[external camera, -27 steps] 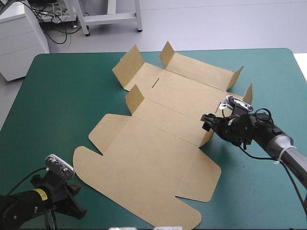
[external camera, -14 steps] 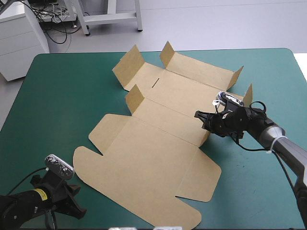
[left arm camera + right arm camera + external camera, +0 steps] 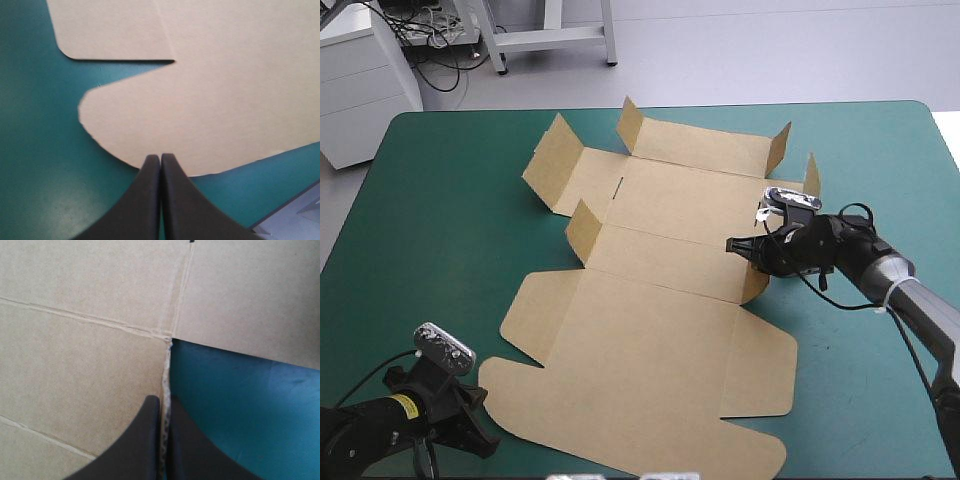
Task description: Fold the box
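The brown box [image 3: 660, 330] lies as a cut sheet on the teal-green cover, mostly flat, with several small flaps standing up along its far and side edges. My right gripper [image 3: 740, 246] is at the sheet's right side, shut on the edge of a raised side flap [image 3: 755, 285]. In the right wrist view the flap's thin edge runs between the black fingers [image 3: 150, 440], with the box [image 3: 75, 340] ahead. My left gripper [image 3: 485, 432] rests near the table's front left, shut and holding nothing. Its tip [image 3: 161, 157] sits just short of the box's rounded near flap [image 3: 210, 100].
Teal-green cover [image 3: 430, 220] [image 3: 880, 380] stretches from the box to the table's left edge, and more lies right of my right arm. The table's near edge [image 3: 287, 210] runs close beside my left gripper.
My right gripper went from open to shut on the side flap. The whole sheet has turned a little, its far side swinging left and its near side right. The left arm has stayed put.
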You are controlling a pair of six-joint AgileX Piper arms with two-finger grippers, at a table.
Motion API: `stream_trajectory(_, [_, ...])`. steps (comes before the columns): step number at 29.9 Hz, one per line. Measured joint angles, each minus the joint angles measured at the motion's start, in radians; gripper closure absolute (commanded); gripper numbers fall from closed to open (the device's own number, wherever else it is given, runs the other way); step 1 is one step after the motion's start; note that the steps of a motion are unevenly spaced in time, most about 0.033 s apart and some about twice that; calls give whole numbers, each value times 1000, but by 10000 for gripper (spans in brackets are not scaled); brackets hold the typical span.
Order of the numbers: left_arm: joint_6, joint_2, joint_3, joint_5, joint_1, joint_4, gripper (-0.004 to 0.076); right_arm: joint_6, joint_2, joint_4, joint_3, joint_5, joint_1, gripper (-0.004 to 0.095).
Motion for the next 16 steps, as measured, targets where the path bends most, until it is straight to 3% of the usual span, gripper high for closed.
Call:
stream_trajectory(9, [0,0,0,3,0,0,756,-153,2,-234,-270,164,0,931])
stream_trajectory(16, [-7,0,0,3,0,0,756,-378,2,-239,-492,225,0,930])
